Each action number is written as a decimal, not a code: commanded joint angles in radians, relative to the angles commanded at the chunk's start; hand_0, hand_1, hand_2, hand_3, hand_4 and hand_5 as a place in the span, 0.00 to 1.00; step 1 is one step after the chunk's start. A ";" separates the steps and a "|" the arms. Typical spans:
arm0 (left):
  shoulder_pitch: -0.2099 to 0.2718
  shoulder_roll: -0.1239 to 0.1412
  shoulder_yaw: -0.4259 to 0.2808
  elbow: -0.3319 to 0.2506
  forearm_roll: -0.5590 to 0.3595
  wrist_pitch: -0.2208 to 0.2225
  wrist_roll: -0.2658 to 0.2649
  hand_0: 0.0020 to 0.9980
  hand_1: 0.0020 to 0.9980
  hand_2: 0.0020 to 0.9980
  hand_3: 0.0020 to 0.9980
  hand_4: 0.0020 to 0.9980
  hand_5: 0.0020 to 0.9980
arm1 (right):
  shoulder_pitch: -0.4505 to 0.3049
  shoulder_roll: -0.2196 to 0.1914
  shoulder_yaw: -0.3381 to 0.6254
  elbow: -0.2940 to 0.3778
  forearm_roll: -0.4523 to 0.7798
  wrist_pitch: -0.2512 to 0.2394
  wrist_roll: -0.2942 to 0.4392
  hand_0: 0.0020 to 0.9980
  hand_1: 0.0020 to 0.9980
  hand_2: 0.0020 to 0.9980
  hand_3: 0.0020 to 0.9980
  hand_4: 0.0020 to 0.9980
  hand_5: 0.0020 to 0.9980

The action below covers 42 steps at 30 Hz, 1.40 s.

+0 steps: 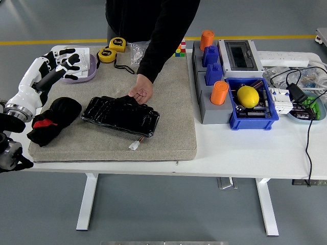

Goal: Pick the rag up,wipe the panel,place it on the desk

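head view shows the left hand (65,62) hanging over the lavender bowl (92,71) at the far left of the table (245,148), fingers spread and loose, holding nothing. part of the right arm appears at the lower left edge. the rag (51,120), a crumpled black cloth with a red tag, lies on the left part of the grey mat (173,117), nearer the robot than the hand and apart from it. just right of the rag sits the panel (120,115), a glossy black slab lying slightly askew, with a small white connector (134,146) trailing off its near edge. a person at the far side rests a hand (141,93) on the panel's far edge, seemingly steadying it.

by my reading, the pick-up has not begun: the rag is ungrasped and nothing is wiped. the next move calls for bringing the left hand back toward the robot and down onto the rag, closing the fingers around its bulk, then lifting clear before sweeping right across the panel. the person's hand on the panel's far rim is worth minding during the wipe.
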 joint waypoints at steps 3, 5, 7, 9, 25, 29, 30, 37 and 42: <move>0.009 -0.022 -0.019 0.011 0.004 -0.004 -0.047 0.48 0.61 0.64 0.68 0.89 0.51 | 0.001 0.000 0.002 0.003 -0.002 -0.001 0.001 0.75 0.70 0.70 0.62 1.00 0.54; 0.018 -0.041 -0.037 0.018 0.008 -0.011 -0.065 0.48 0.61 0.64 0.68 0.89 0.51 | 0.001 0.000 0.004 0.005 -0.005 -0.002 0.000 0.75 0.70 0.70 0.62 1.00 0.54; 0.027 -0.066 -0.060 0.024 0.012 -0.011 -0.077 0.48 0.60 0.62 0.63 0.88 0.51 | 0.001 0.000 0.008 0.006 -0.007 -0.002 0.000 0.75 0.70 0.70 0.62 1.00 0.54; 0.033 -0.085 -0.075 0.029 0.011 -0.013 -0.086 0.48 0.60 0.62 0.63 0.88 0.51 | 0.001 0.000 0.010 0.007 -0.009 -0.002 0.000 0.75 0.70 0.70 0.62 1.00 0.54; 0.038 -0.087 -0.080 0.071 0.005 -0.038 -0.099 0.49 0.59 0.60 0.60 0.87 0.48 | 0.004 -0.005 0.019 0.011 -0.009 -0.004 0.000 0.75 0.70 0.70 0.62 1.00 0.54; 0.033 -0.080 -0.079 0.090 0.003 -0.049 -0.106 0.49 0.59 0.60 0.60 0.87 0.48 | 0.004 -0.006 0.021 0.012 -0.011 -0.005 0.000 0.75 0.70 0.70 0.62 1.00 0.54; 0.032 -0.077 -0.079 0.097 0.003 -0.056 -0.107 0.49 0.59 0.59 0.60 0.86 0.46 | 0.004 -0.006 0.022 0.012 -0.011 -0.004 -0.001 0.75 0.70 0.70 0.62 1.00 0.54; 0.038 -0.066 -0.094 0.123 0.001 -0.069 -0.107 0.49 0.58 0.58 0.59 0.86 0.46 | 0.003 -0.006 0.022 0.013 -0.010 -0.005 -0.001 0.75 0.70 0.70 0.62 1.00 0.54; 0.043 -0.062 -0.102 0.127 0.008 -0.074 -0.101 0.49 0.58 0.58 0.59 0.86 0.46 | 0.001 -0.007 0.020 0.013 -0.006 -0.006 0.000 0.75 0.70 0.70 0.62 1.00 0.54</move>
